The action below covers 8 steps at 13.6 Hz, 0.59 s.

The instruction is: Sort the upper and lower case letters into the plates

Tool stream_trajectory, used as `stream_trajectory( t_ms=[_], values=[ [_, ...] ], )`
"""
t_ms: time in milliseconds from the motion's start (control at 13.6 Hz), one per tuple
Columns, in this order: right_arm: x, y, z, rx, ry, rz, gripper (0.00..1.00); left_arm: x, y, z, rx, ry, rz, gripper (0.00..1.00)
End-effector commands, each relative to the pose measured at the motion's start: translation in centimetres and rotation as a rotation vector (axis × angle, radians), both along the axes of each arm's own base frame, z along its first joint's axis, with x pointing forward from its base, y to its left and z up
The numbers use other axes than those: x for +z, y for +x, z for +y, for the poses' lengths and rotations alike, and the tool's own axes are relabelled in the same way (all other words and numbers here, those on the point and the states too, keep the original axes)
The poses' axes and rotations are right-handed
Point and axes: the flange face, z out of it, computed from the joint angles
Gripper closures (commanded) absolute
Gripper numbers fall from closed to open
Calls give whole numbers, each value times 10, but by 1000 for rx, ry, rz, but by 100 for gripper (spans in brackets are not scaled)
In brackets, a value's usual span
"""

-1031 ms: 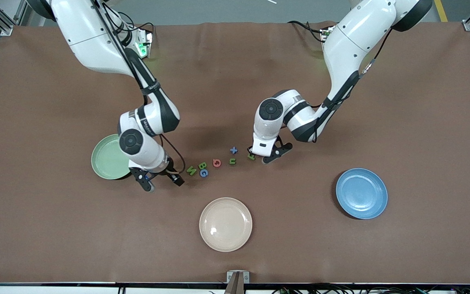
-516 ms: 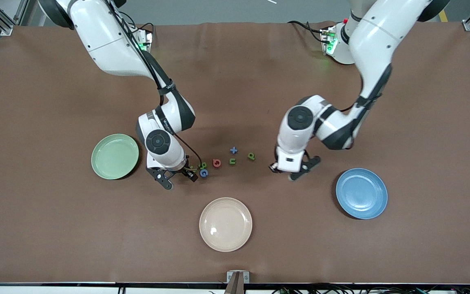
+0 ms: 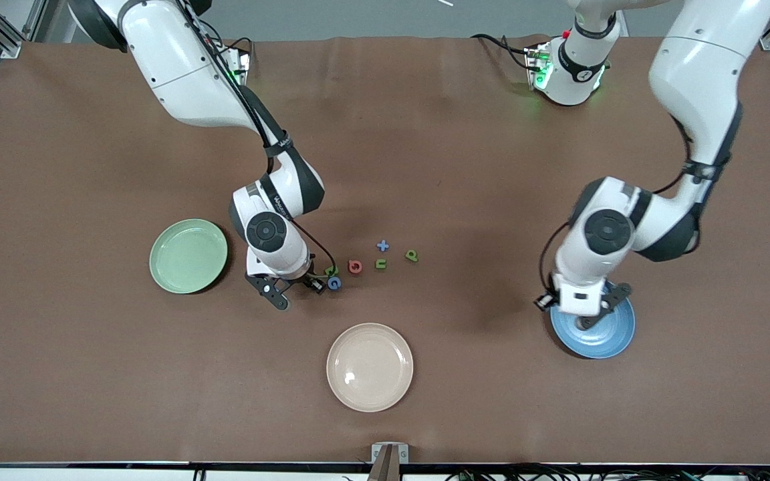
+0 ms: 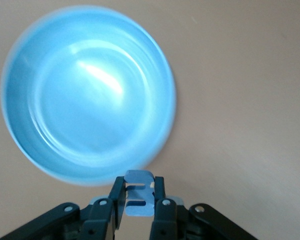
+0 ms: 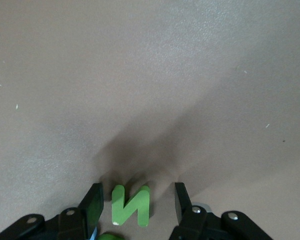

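your left pincer (image 4: 138, 200) pinches a pale blue letter (image 4: 139, 194) over the blue plate (image 3: 615, 331) for dropping — your right pincer (image 5: 135, 207) straddles the green n (image 5: 131, 205), part-open.

plates: mint green (image 3: 188, 256), blue (image 3: 609, 334), cream (image 3: 369, 367) | letter N (image 5: 131, 205): green | table (image 3: 91, 374): brown

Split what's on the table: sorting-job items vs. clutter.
Job:
- loose letters
- green N, between open right gripper fingers
- pale blue letter, in shut left gripper
- mint green plate
- blue plate

Clutter:
- beige plate
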Motion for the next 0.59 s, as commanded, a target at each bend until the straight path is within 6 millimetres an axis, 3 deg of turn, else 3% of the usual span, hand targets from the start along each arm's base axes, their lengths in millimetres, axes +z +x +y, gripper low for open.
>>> stream_trajectory(
  t_ms=[0, 74, 221, 295, 442, 516],
  values=[
    [-1, -3, 8, 0, -3, -7, 48, -17, 8, 54, -64, 4, 18, 99],
    [-1, -6, 12, 11, -6, -5, 56, -27, 10, 71, -76, 1, 26, 96],
    [-2, -7, 10, 13, -7, 0, 88, -48, 12, 109, -116, 16, 30, 91],
    [0, -6, 8, 11, -9, 2, 99, -55, 14, 121, -128, 19, 16, 89],
    [13, 1, -5, 48, -13, 7, 100, -61, 15, 128, -132, 15, 3, 83],
    [29, 8, -28, 82, -19, 27, 100, -61, 15, 128, -135, 16, 2, 70]
  ],
)
